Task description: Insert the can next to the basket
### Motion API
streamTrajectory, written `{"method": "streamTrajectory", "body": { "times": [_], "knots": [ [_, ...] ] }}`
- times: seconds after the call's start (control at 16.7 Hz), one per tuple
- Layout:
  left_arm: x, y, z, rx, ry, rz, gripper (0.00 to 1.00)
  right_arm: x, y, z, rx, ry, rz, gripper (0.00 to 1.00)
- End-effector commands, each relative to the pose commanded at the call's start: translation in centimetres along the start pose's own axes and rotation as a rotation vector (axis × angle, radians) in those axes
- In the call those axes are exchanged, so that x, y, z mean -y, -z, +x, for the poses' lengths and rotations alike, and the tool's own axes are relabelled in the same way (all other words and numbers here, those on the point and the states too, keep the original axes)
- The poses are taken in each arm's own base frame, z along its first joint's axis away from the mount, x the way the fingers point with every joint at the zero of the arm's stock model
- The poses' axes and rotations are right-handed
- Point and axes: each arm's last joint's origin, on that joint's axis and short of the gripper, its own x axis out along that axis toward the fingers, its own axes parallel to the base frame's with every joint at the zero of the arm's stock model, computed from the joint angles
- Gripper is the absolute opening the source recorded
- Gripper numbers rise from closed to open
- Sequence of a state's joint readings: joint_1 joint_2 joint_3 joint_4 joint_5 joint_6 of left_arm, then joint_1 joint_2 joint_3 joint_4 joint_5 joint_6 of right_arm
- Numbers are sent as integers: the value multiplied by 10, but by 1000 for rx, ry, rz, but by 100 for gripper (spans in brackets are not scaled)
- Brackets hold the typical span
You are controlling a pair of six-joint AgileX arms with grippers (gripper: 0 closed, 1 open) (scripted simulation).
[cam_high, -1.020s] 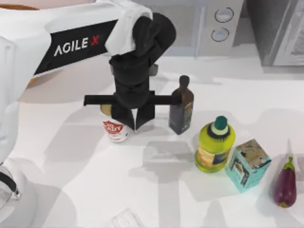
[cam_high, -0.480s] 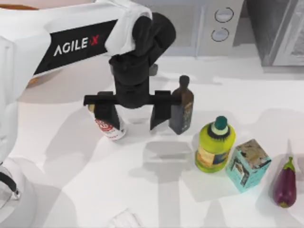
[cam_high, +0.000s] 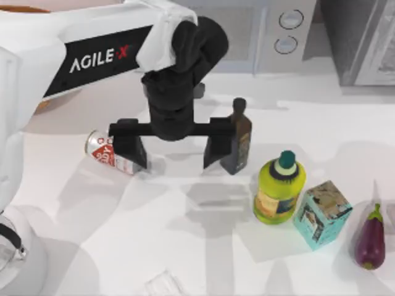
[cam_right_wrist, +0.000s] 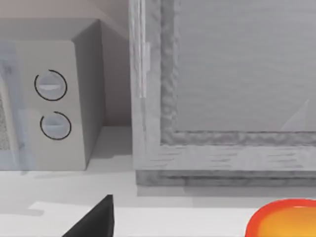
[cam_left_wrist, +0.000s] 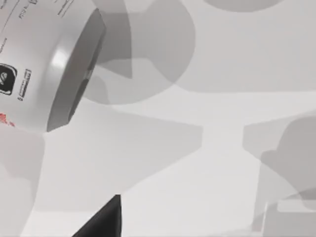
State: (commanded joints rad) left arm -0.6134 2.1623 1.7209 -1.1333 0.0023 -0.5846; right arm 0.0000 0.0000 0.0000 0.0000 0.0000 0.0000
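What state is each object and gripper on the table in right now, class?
Small white-labelled tin can: tipped on its side, against one finger.
Left gripper: open wide, holding nothing.
Dark brown glass bottle: upright.
Yellow-green bottle with green cap: upright, capped.
Teal carton: upright.
Purple aubergine: lying flat.

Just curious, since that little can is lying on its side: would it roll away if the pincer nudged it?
Probably. The can is round and tipped over, so it likely rolls. Its smooth metal may slip. The open left pincer straddles empty table beside it.
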Motion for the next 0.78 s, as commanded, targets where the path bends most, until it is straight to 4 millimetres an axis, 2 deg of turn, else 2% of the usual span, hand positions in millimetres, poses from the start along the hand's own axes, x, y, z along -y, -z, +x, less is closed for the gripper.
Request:
{"method": "streamTrajectory", "body": {
  "times": [0.54, 0.78],
  "knots": [
    [2, 7, -14, -70, 3, 9, 100, 0, 0, 0, 0, 0, 0, 100],
    [1, 1, -37, -10, -1, 2, 100, 0, 0, 0, 0, 0, 0, 100]
  ]
}}
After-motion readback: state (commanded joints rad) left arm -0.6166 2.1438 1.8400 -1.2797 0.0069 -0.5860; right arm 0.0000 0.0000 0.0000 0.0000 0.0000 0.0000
